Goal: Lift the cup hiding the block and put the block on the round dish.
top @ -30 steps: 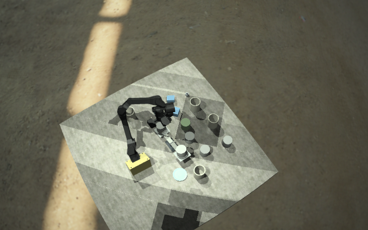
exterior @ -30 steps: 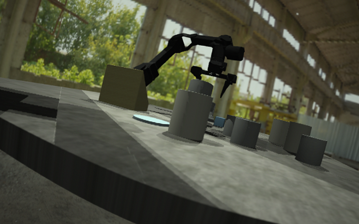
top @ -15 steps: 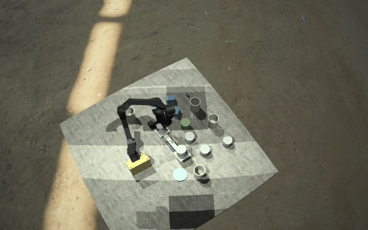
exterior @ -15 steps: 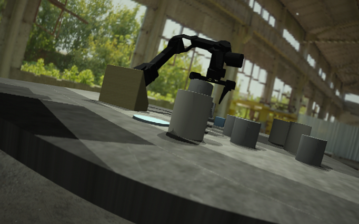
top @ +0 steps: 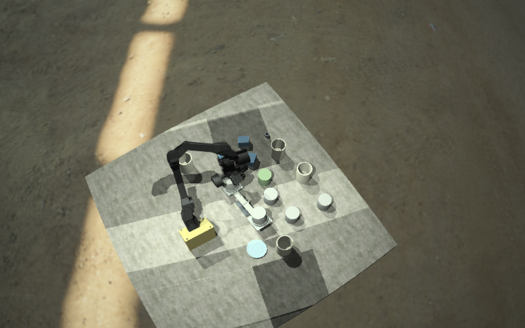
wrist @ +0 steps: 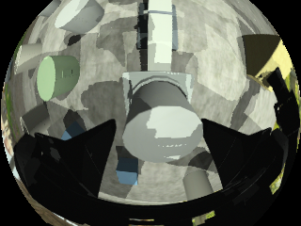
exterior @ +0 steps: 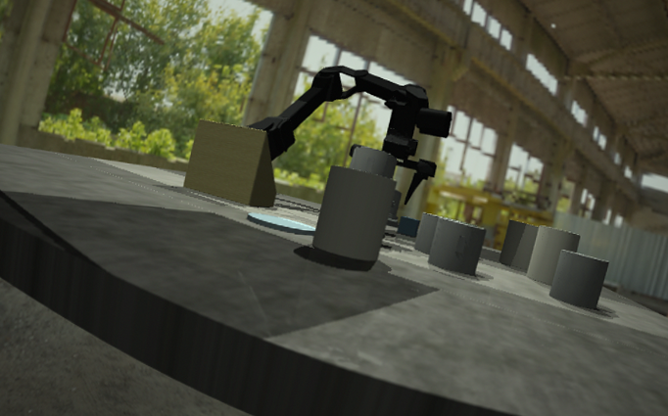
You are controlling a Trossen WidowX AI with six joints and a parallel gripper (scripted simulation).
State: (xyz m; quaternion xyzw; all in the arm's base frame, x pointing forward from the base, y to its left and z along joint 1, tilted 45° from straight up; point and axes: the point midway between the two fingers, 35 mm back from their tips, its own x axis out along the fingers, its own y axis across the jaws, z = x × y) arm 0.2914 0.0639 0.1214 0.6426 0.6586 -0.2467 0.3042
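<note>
The balance [top: 243, 203] [wrist: 160, 47] runs diagonally in the top view; its tilt is not clear. The far-end cup [top: 231, 184] [wrist: 163, 134] stands upright, closed end up. My gripper [top: 228, 180] [wrist: 160, 123] is open above and around this cup, with one finger to each side in the wrist view; contact is not visible. The near-end cup [top: 258, 214] [exterior: 373, 160] stands upright on the other end, well away from the gripper. The pale blue round dish [top: 256, 248] [exterior: 281, 222] lies beyond that end, with nothing on it. No hidden block is visible.
A tall open tube [top: 284, 249] [exterior: 353, 218] stands beside the dish. A green cylinder [top: 264, 178] [wrist: 63, 75], white cylinders [top: 270, 196] [top: 292, 214] and blue blocks [top: 243, 141] [wrist: 127, 175] stand near the balance. Another tube [top: 186, 165] stands beside the arm, whose base is a yellow box [top: 201, 238] [exterior: 225, 163].
</note>
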